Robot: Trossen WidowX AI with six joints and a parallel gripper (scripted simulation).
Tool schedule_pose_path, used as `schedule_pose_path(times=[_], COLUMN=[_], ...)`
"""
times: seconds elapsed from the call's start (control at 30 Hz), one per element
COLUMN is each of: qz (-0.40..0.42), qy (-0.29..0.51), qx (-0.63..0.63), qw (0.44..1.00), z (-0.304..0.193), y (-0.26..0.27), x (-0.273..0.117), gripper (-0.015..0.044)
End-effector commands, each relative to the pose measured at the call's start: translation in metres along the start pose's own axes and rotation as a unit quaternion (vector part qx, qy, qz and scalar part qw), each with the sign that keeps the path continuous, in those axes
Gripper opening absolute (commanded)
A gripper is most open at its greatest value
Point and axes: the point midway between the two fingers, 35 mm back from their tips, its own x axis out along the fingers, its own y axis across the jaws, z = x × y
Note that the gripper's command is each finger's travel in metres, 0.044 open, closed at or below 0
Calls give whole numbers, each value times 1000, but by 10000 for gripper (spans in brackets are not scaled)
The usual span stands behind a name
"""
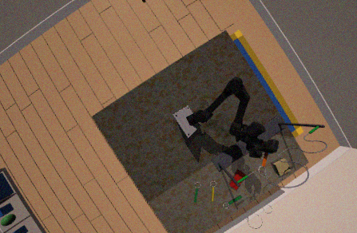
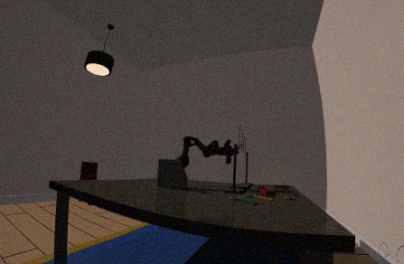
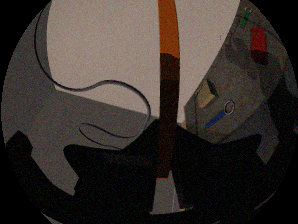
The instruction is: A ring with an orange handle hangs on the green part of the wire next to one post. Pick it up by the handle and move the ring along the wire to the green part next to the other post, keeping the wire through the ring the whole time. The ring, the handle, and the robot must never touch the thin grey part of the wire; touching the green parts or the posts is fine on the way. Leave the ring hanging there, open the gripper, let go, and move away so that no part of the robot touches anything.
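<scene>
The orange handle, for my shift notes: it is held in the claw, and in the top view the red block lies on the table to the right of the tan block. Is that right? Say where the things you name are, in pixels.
Not quite: the top view shows the red block (image 1: 236,179) (image 3: 258,45) to the left of the tan block (image 1: 281,167) (image 3: 206,95). The orange handle (image 1: 265,159) (image 3: 169,30) is indeed held in the claw (image 3: 161,123).

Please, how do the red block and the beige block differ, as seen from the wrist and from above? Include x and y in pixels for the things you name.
The red block (image 1: 237,179) (image 3: 258,45) is bright red, while the beige block (image 1: 282,167) (image 3: 206,94) is pale sand-coloured. In the top view, the red block lies beside the yellow-handled ring's side of the table; the beige block lies farther from it. Both rest on the table.
</scene>
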Motion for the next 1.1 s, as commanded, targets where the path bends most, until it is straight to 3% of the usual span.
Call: schedule_pose_path(times=[0.0,1.07], qz=[-22,-106], qy=[-17,6], qx=[-43,-218], qw=[999,970], z=[2,17], y=[-16,-72], x=[3,-12], gripper=[-150,-150])
